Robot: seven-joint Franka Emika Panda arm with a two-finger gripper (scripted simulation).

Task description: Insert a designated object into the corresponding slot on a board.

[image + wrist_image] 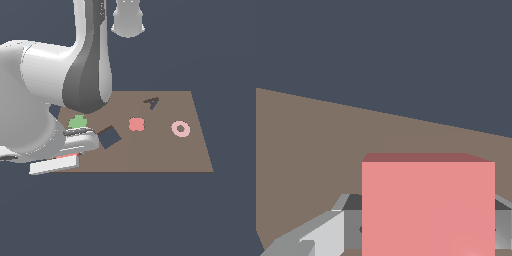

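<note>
Gripper (70,150) sits low at the board's (165,155) near corner on the exterior view's left, with a red sliver of the square tile (67,158) showing at its fingers. Square slot (109,137) lies just beside it toward the exterior view's right — tilted like a diamond.

Wrist view: the tile (428,207) fills the foreground between the grey fingers (316,235) — clamped, by appearance. Slot not visible.

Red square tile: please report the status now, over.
Claw astride red square tile at board edge, grip unconfirmed. Diamond slot empty, not covered. Green cross sits beside it.
</note>
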